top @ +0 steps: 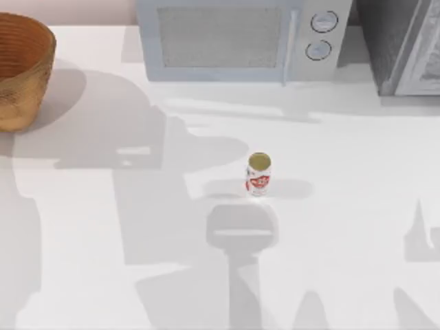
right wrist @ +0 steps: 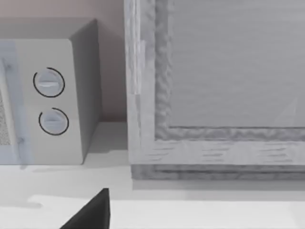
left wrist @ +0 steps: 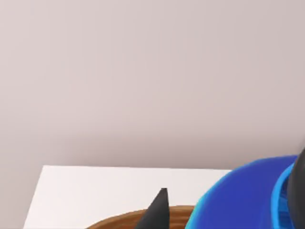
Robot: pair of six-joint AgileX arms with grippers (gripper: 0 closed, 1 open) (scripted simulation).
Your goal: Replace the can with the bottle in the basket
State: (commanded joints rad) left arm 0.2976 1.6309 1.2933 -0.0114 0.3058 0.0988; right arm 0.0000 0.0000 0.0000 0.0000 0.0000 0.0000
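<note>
You have the can [top: 258, 174] standing upright out on the open tabletop [top: 344, 220], roughly midway between the left and right edges and well apart from the basket [top: 20, 69], which sits at the far left corner. So the first half of the job looks done: the can is out of the basket, and nothing touches it now. What is left is the bottle [left wrist: 243, 200] — in the left wrist view a rounded blue body sits close against the camera, with a dark fingertip [left wrist: 157, 210] beside it and the basket's brown rim [left wrist: 119, 222] just below. Your left hand [left wrist: 224, 210] appears to be gripping that blue bottle above the basket's mouth, though only one finger is plain and the contact itself is partly hidden, so treat the grip as likely rather than sure. I judge the bottle not yet set down; lowering it into the basket and letting go remains. Your right hand [right wrist: 90, 214] shows only as one dark fingertip near the tabletop's far right, facing the microwave [right wrist: 52, 100] and a grey cabinet [right wrist: 214, 86] — whether it is spread or closed I cannot tell, and it looks idle.
</note>
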